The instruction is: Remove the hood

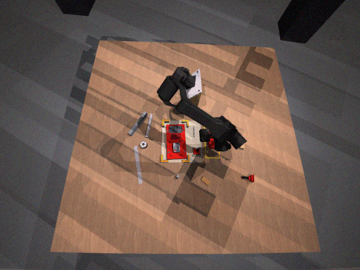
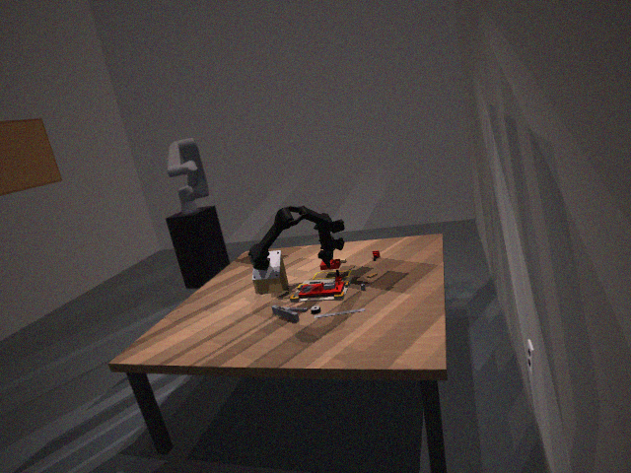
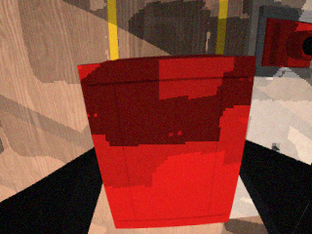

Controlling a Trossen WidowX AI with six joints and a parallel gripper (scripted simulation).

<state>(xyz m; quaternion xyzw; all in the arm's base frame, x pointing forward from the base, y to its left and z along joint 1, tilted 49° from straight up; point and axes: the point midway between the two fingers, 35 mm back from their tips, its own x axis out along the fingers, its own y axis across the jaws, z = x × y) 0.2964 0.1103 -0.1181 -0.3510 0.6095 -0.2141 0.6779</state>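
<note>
The hood (image 1: pixel 211 143) (image 2: pixel 331 265) (image 3: pixel 171 195) is a flat red panel. My gripper (image 1: pixel 211 140) (image 2: pixel 328 262) (image 3: pixel 168 148) is shut on it, with one black finger at each side in the wrist view. The hood hangs above the table, over the back part of the marked area as the top view shows it. The marked area (image 1: pixel 212 157) (image 3: pixel 112 29) is a yellow outline beside the car's base plate, partly hidden by the arm and hood. The red toy car (image 1: pixel 171 140) (image 2: pixel 315 290) lies on the pale base plate between orange corner pieces.
A red block with a black knob (image 1: pixel 196 151) (image 3: pixel 280 44) sits on the plate close to the marked area. Grey bars (image 1: pixel 138 165) and a metal ring (image 1: pixel 143 144) lie left of the car. A wooden block (image 1: pixel 206 180), grey cube (image 1: pixel 177 176) and red-headed piece (image 1: pixel 251 178) (image 2: pixel 376 253) lie nearby.
</note>
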